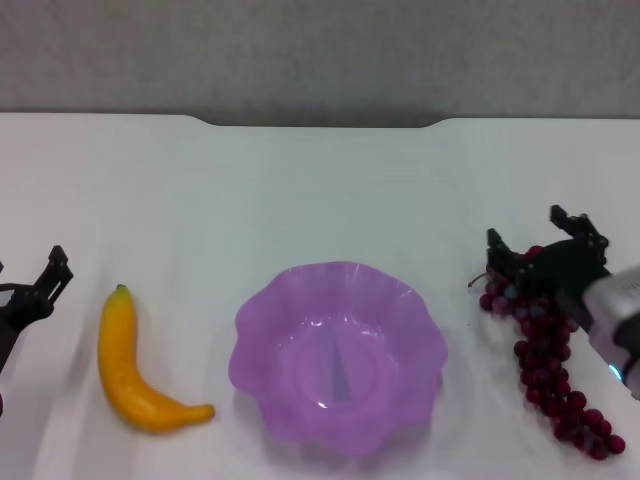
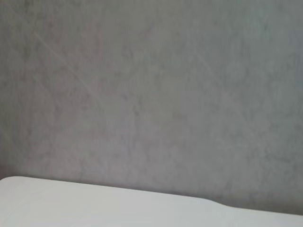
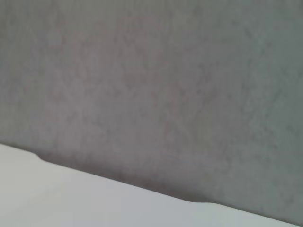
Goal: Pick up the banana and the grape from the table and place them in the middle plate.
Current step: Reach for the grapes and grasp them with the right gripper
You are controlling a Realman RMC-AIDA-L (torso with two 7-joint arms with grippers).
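Note:
The banana (image 1: 135,372) lies on the white table (image 1: 320,190) at the front left, stem tip pointing away. The purple scalloped middle plate (image 1: 262,318) stands empty at the front centre. The grape bunch (image 1: 552,378) lies at the front right, running toward the near right corner. My right gripper (image 1: 545,250) is open and high over the bunch's far end, one finger on each side of it. My left gripper (image 1: 28,285) is open at the table's left edge, left of the banana and apart from it. Both wrist views show only the wall and the table's far edge.
The table's notched far edge (image 1: 320,122) meets a grey wall (image 1: 320,50). The same edge shows in the left wrist view (image 2: 142,194) and the right wrist view (image 3: 118,182).

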